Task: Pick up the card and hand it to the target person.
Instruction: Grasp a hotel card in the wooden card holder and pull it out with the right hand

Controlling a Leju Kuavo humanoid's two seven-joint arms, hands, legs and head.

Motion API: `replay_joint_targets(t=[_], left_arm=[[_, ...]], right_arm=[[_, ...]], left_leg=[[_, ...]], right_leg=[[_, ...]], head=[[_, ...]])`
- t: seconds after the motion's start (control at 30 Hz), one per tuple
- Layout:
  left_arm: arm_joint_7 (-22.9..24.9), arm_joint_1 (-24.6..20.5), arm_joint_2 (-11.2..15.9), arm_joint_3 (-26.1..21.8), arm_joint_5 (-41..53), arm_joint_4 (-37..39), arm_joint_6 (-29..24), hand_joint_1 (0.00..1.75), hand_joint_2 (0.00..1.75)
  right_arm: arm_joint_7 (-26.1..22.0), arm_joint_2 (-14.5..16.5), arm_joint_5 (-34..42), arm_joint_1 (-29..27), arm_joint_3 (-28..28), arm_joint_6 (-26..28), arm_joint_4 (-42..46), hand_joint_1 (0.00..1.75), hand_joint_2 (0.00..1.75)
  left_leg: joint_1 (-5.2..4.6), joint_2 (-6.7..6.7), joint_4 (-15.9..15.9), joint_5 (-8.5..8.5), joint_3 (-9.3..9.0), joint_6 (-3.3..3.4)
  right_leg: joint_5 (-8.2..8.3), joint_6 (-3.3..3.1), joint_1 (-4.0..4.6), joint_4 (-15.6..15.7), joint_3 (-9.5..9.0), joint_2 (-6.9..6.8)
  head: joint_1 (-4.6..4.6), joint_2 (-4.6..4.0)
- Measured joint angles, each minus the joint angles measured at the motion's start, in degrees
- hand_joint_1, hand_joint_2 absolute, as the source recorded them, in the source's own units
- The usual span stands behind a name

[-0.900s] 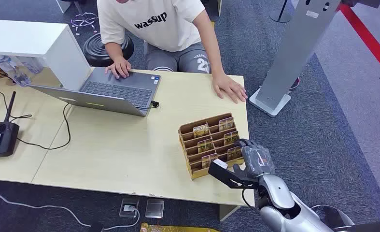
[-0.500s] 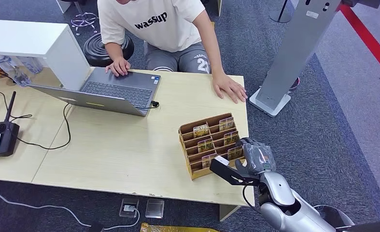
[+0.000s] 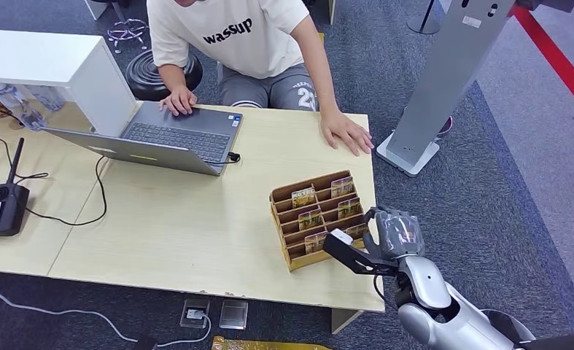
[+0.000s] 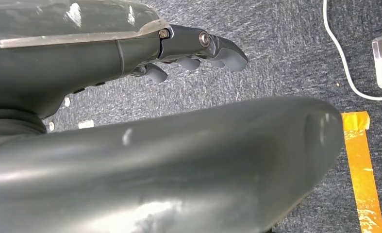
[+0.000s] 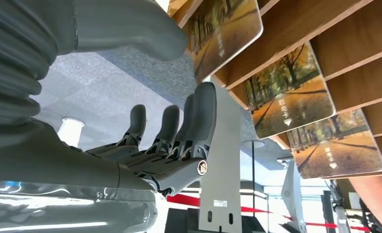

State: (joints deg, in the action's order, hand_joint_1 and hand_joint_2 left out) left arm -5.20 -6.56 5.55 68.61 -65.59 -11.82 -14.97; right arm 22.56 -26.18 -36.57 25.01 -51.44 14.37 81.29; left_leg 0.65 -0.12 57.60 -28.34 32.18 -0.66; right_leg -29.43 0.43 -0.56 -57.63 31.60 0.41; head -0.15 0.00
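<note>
At the lower right of the head view: your right hand point(image 3: 390, 237) sits at the table's near right edge, thumb and fingers spread, nothing in it.
Right hand, close up: in the right wrist view the dark fingers point(image 5: 198, 121) stand apart from the thick thumb, with the nearest card point(image 5: 225, 29) just beyond the thumb, in the gap's line but not yet pinched.
Card direction: from the hand, the card lies toward the frame's left and slightly up, in the front right slot of the card rack point(image 3: 316, 216).
Card axis: the cards lean back in their slots, faces toward you, long edge running across the rack; judge your pinch across the top edge.
Nearer arm: the right one by far; your left hand point(image 4: 198, 48) hangs over the carpet, its curl unclear from that view.
Target person: the person's hand point(image 3: 348, 134) rests flat on the table point(image 3: 196, 219), toward the upper middle, well beyond the rack.
</note>
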Motion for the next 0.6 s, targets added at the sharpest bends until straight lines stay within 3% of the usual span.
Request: replay_joint_targets(t=[0.47,0.6], left_arm=[[-0.2,0.0,0.0,0.0,0.0,0.0,0.2,0.00,0.00],[-0.2,0.0,0.0,0.0,0.0,0.0,0.2,0.00,0.00]], right_arm=[[0.3,-0.5,1.2,-0.1,-0.1,0.1,0.7,0.59,1.75],[0.1,-0.5,1.3,-0.2,-0.3,0.1,0.7,0.60,1.75]], left_leg=[[0.00,0.00,0.0,0.00,0.00,0.00],[0.00,0.00,0.0,0.00,0.00,0.00]], right_leg=[[0.00,0.00,0.00,0.0,0.00,0.00],[0.00,0.00,0.00,0.0,0.00,0.00]], head=[[0.00,0.00],[0.00,0.00]])
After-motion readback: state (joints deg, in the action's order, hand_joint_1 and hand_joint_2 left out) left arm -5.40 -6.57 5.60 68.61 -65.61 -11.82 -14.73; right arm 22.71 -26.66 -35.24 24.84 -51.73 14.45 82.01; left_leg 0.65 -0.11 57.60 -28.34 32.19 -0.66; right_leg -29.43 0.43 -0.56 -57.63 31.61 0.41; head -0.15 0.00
